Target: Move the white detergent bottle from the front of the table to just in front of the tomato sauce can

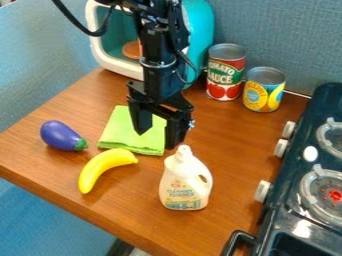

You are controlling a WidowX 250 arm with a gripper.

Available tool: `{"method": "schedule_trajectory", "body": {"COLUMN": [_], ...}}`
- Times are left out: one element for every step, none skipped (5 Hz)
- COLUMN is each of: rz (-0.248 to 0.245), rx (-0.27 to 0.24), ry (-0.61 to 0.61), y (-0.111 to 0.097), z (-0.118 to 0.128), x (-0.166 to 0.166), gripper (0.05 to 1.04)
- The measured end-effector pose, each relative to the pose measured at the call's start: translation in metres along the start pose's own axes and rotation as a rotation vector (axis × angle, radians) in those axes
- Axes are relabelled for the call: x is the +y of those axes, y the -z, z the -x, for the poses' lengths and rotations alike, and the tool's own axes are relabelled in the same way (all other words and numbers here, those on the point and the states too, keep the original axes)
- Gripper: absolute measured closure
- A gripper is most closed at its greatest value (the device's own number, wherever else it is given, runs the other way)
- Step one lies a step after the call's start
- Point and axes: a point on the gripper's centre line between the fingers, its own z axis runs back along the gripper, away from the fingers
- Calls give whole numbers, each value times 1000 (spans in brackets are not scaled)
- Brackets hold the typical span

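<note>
My gripper (157, 141) hangs over the middle of the wooden table, pointing down, its two fingers apart with nothing between them. Behind and beneath it lies a folded green cloth (120, 131), partly hidden by the fingers. Just in front of the right finger stands a white bottle (185, 185) with a handle, upright. A yellow banana (100, 167) curves on the table to the left of the bottle. Farther left, a purple eggplant (59, 135) with a green tip rests beside the cloth.
At the back stand a red and green can (225, 75) and a shorter yellow can (263, 91). A teal and white toy oven (200, 22) is behind the arm. A dark stove (284, 200) with white knobs borders the table (234, 140) on the right.
</note>
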Motion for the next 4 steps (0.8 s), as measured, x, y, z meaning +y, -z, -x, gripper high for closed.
{"method": "schedule_trajectory", "body": {"rz": [8,98,120,93], "rx": [27,-32,-122,-204], "ry": [0,-45,-97,-111], "y": [8,-4,-29,-53], "z": [3,-4,-13,-14], "x": [0,-6,4,6], "gripper": [82,82,82,82]}}
